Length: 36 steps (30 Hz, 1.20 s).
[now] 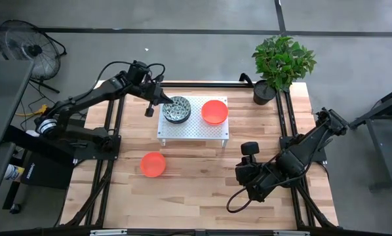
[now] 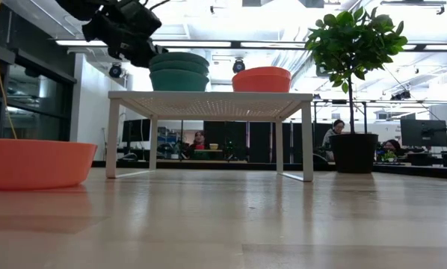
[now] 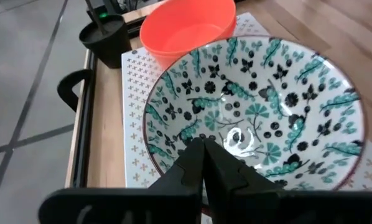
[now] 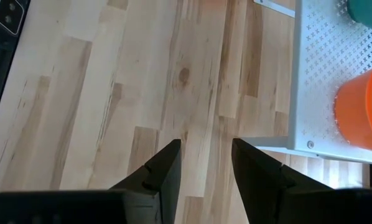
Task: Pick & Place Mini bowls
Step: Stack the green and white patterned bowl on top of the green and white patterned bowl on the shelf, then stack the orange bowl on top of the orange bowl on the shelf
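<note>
A stack of speckled green-and-white mini bowls (image 1: 177,109) (image 2: 179,71) stands on a white perforated stand (image 1: 193,131) (image 2: 208,96). Beside it on the stand is a stack of orange-red bowls (image 1: 214,111) (image 2: 261,78). One more orange-red bowl (image 1: 153,164) (image 2: 33,162) sits on its base on the wooden table, nearer than the stand. My left gripper (image 1: 162,99) (image 3: 203,146) is shut, and its tips are at the left rim of the top speckled bowl (image 3: 254,112). My right gripper (image 1: 250,151) (image 4: 204,146) is open over bare wood, near the stand's right near corner. My left gripper's shut fingertips (image 3: 195,155) come slanting down from the table's left over the rim (image 3: 164,158) of the top speckled bowl. The fingers themselves hide the rim under them, so I cannot tell whether they touch the bowl.
A black plant pot (image 1: 263,92) (image 2: 354,153) with a leafy plant stands at the table's far right corner. A fan (image 1: 25,46) stands on the floor, off the table's far left. Bare wood (image 1: 202,190) spreads between the lone orange bowl and my right arm.
</note>
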{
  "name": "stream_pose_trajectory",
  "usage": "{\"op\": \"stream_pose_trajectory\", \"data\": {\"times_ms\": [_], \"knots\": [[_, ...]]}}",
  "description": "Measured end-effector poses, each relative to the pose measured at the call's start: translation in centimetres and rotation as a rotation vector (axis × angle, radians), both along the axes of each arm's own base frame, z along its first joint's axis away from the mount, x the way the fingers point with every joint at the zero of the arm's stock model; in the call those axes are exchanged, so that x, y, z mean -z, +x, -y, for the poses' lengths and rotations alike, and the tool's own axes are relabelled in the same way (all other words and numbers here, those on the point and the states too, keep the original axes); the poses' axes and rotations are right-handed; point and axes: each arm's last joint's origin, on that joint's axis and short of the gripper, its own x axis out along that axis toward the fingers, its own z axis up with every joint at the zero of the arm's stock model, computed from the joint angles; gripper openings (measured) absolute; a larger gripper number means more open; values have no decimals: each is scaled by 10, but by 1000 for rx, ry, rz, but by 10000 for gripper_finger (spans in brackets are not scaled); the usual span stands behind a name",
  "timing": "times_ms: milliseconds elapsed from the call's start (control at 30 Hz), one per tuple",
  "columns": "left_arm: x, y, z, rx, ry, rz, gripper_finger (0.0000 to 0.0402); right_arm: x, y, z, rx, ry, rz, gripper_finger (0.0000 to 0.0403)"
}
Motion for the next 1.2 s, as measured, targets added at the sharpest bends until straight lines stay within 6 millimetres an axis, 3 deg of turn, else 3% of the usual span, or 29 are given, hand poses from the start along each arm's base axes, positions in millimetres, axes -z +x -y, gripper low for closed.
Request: {"op": "stream_pose_trajectory", "data": {"times_ms": [300, 500, 833, 1200], "knots": [[-19, -12, 11, -7, 45, 72, 0, 0, 0, 0, 5, 4, 6, 130], [-32, -33, 29, -6, 37, 68, 0, 0, 1, 0, 10, 9, 11, 130], [-24, -78, 74, 0, -171, -183, 0, -1, 3, 3, 32, 14, 19, 130], [-14, -94, 119, -73, -282, -447, 1, -1, 10, 12, 77, 24, 21, 130]]}}
